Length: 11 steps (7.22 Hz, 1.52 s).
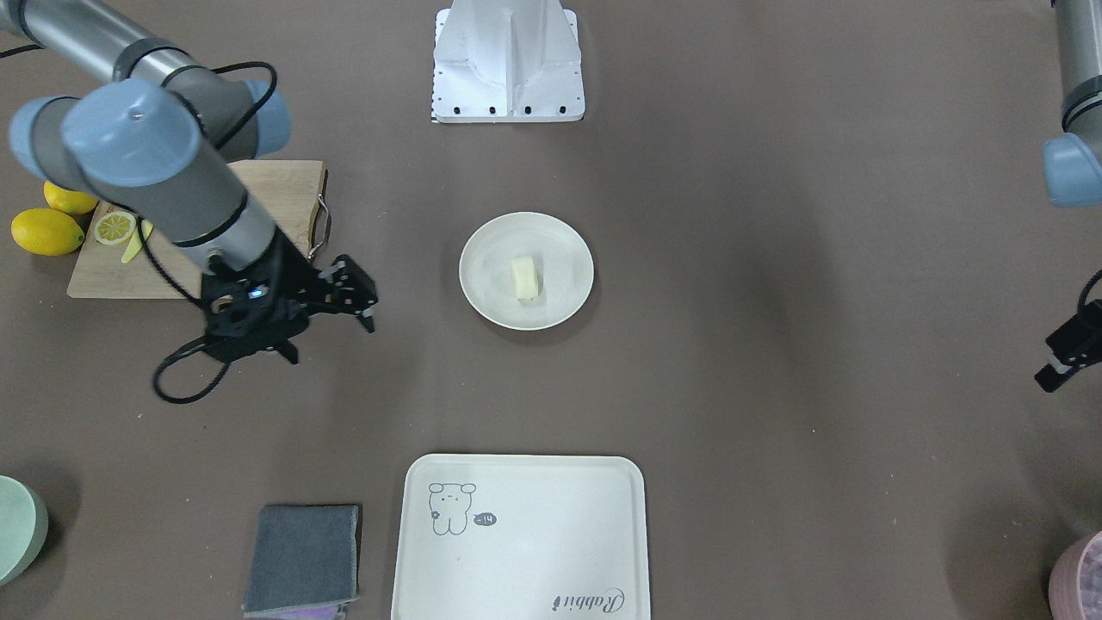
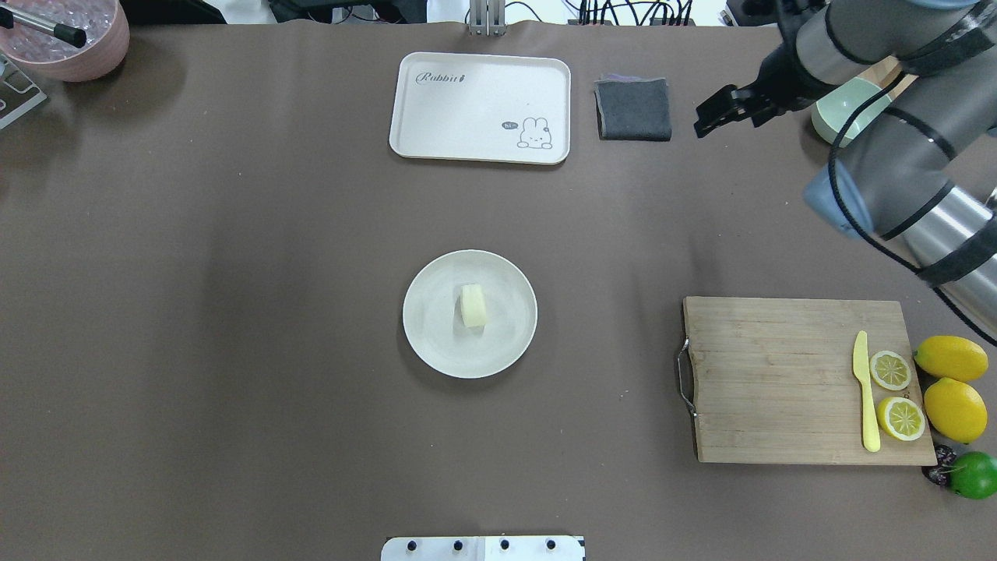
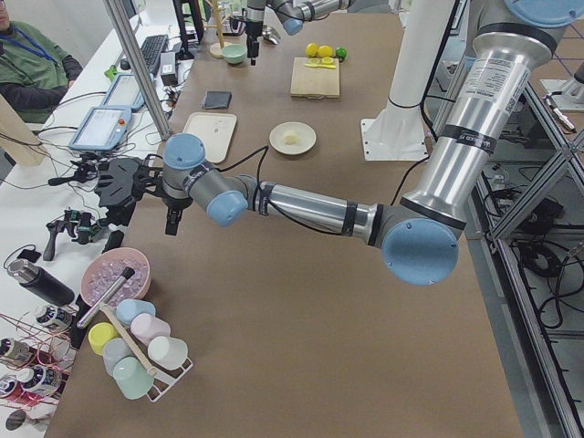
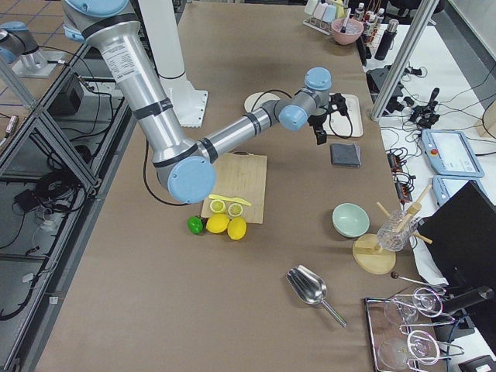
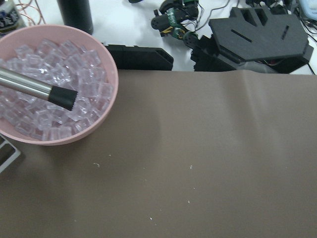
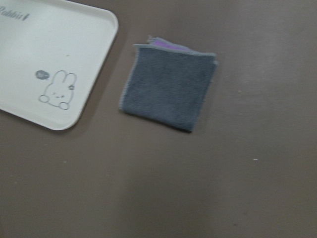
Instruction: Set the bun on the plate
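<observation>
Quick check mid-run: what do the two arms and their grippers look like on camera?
The right arm and left arm are silver-grey tubes with pale blue joint caps and black bands. The right gripper and left gripper are black and angular. A black cable loops along the right arm to its gripper, which shows a small bluish light.

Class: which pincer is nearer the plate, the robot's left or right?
Right. The right pincer hovers off the plate's side toward the cutting board; the left pincer sits far off at the table's opposite end.
</observation>
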Each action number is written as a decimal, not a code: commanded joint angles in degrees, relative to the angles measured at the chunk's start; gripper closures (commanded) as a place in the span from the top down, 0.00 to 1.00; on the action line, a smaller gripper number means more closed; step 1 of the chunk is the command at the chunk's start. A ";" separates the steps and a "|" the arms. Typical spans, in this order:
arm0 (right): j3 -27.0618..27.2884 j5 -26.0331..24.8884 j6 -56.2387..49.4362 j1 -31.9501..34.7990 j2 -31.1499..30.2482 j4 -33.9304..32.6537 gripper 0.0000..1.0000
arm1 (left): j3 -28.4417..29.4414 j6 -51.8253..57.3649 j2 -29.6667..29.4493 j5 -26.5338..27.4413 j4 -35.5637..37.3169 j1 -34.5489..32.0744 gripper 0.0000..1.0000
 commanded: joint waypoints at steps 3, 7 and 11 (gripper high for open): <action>0.48 5.78 -19.47 14.80 -8.21 -7.15 1.00 | 1.82 4.78 -1.86 -2.58 7.98 -5.55 0.98; -2.77 5.89 -27.19 23.17 -11.22 -9.52 1.00 | 1.20 4.97 -2.22 -5.14 9.15 -6.17 0.98; -3.21 5.54 -27.19 24.32 -12.19 -9.44 1.00 | 5.31 11.50 -1.69 -4.44 10.12 -6.52 0.98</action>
